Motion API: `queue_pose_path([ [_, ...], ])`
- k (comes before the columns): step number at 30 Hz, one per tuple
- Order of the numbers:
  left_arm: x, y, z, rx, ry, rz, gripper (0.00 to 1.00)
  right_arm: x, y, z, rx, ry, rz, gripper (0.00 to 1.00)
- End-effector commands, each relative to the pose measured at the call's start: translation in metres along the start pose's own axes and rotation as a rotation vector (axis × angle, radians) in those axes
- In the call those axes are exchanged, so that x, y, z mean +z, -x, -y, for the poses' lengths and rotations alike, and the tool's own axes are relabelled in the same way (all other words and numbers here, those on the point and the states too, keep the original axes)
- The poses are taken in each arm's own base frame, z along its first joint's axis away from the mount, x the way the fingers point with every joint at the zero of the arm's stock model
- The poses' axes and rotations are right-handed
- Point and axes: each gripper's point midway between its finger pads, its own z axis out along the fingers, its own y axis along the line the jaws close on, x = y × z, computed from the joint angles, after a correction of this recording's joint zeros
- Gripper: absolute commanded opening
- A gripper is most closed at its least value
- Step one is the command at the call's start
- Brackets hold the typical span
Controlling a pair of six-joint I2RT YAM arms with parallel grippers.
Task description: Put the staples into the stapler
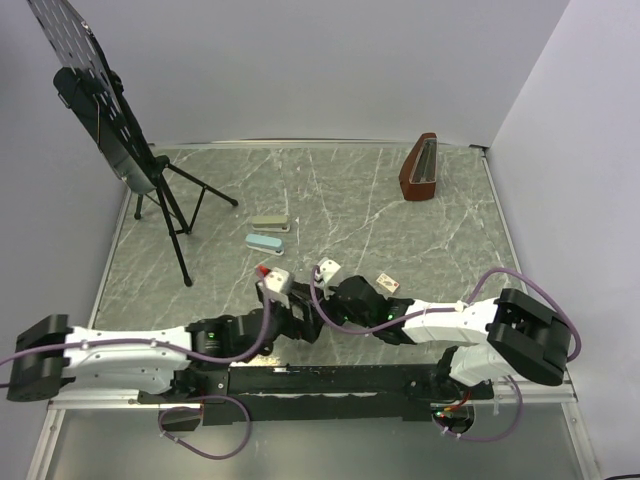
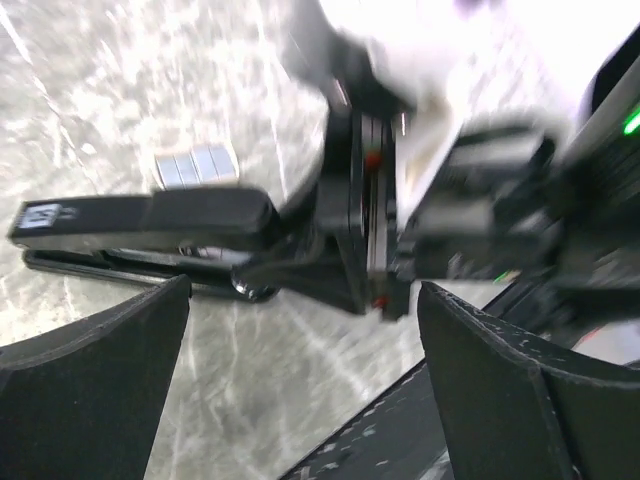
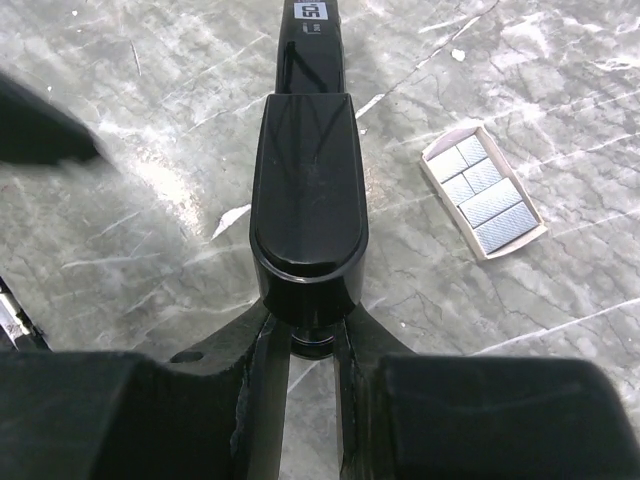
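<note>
The black stapler lies closed on the marble table. My right gripper is shut on its rounded rear end, one finger on each side. The staple box, a small tan tray with silvery staple strips, lies open just right of the stapler. In the blurred left wrist view, the stapler lies sideways with the box behind it. My left gripper is open and empty, close to the stapler's rear end and the right wrist. In the top view the box shows, but the arms hide the stapler.
A grey-green stapler and a light blue one lie further back at centre. A brown wedge-shaped stand is at the back right. A tripod with a black perforated board stands at the back left.
</note>
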Motion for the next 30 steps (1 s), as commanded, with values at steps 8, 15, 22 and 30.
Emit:
queue_pose_path([
  [8,-0.044,0.072,-0.058,-0.220,0.182,0.176,0.99,-0.018,-0.003,-0.009,0.091,0.025,-0.053,0.57],
  [15,-0.045,0.094,-0.088,-0.204,0.227,0.146,0.99,-0.036,0.031,-0.004,0.071,-0.019,-0.043,0.53],
  [22,-0.035,0.111,-0.102,-0.166,0.217,0.060,0.99,-0.025,0.051,0.005,0.055,-0.069,-0.092,0.35],
  [30,-0.040,0.147,-0.111,-0.059,0.212,0.078,0.99,-0.011,-0.019,-0.004,0.104,-0.031,-0.324,0.24],
])
